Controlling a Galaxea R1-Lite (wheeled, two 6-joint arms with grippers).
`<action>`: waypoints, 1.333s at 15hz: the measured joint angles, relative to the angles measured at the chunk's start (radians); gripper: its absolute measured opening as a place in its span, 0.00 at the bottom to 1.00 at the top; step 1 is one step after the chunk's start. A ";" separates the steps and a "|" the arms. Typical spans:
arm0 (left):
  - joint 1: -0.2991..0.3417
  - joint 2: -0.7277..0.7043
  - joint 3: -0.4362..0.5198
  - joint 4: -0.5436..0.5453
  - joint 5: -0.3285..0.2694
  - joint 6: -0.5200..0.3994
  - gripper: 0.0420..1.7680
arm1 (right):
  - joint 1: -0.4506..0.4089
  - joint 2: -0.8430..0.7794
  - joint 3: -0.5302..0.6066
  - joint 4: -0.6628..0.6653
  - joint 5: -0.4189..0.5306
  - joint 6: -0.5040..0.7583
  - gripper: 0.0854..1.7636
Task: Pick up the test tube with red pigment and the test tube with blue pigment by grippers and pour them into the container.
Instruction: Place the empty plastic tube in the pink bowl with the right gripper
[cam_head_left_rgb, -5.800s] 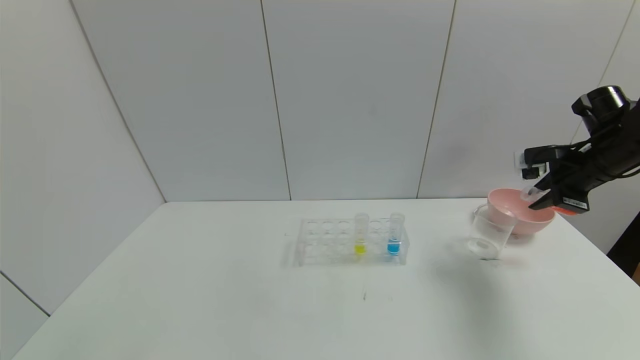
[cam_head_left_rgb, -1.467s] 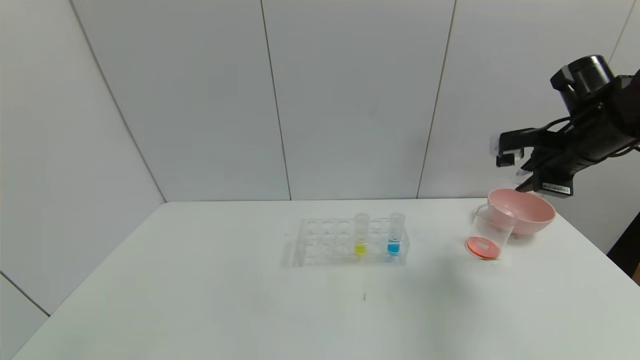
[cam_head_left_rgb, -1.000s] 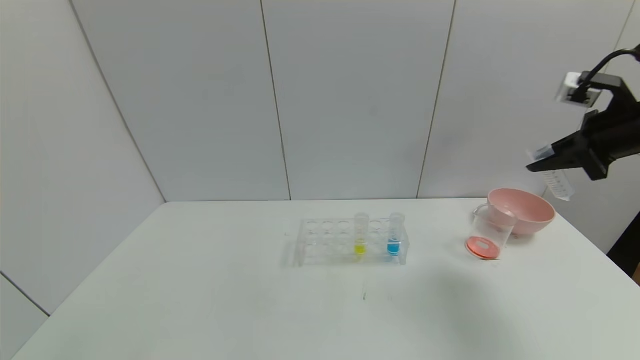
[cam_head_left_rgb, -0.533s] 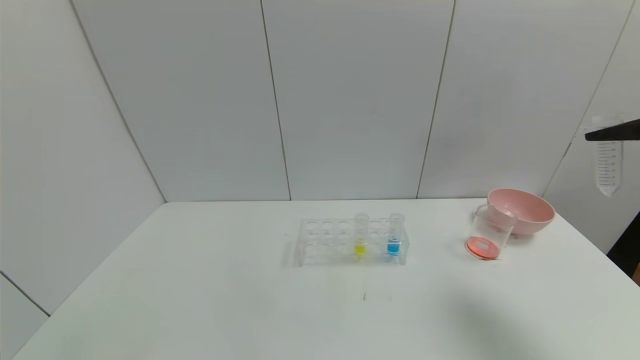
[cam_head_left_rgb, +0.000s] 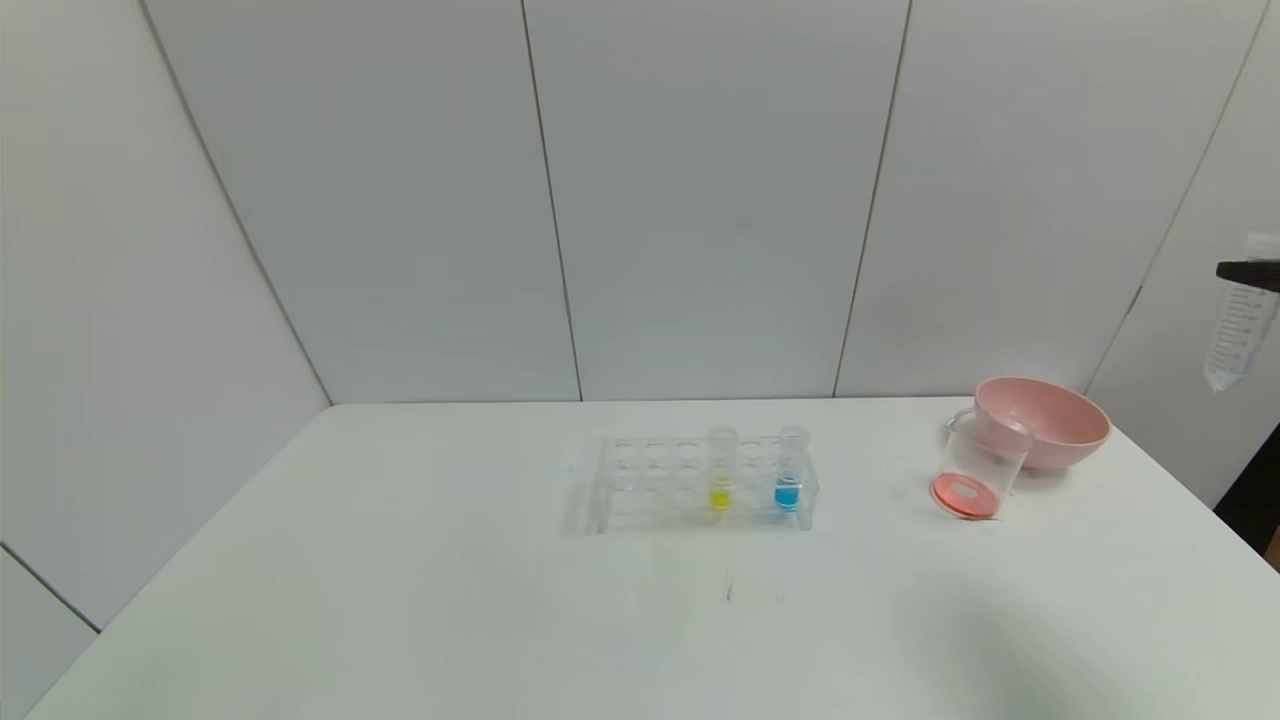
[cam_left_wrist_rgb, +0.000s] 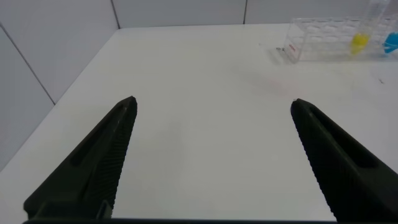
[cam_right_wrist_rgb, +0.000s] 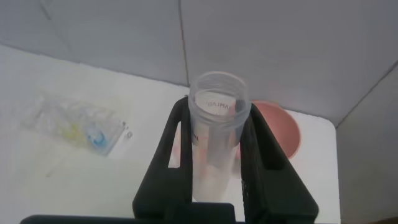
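Currently listing:
Right gripper (cam_right_wrist_rgb: 214, 155): clenching emptied tube (cam_head_left_rgb: 1232, 335), far right.
Left gripper (cam_left_wrist_rgb: 211, 155): idling, jaws spread.
Blue tube (cam_head_left_rgb: 789, 470): standing in rack (cam_head_left_rgb: 640, 485); light, slippery; grasp near rim.
Beaker (cam_head_left_rgb: 975, 470): holding red liquid.

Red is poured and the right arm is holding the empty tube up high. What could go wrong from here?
The right gripper holds the empty tube only near its rim, high over the table's right side; a slip drops it onto the table. The blue tube stands close to the yellow tube in the rack, risking a wrong grab.
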 joint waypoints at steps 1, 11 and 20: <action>0.000 0.000 0.000 0.000 0.000 0.000 1.00 | -0.002 -0.006 0.060 -0.114 -0.049 0.061 0.25; 0.000 0.000 0.000 0.000 0.000 0.000 1.00 | 0.022 0.323 0.275 -0.827 -0.200 0.134 0.25; 0.000 0.000 0.000 0.000 0.000 0.000 1.00 | 0.126 0.638 0.015 -0.810 -0.348 0.138 0.25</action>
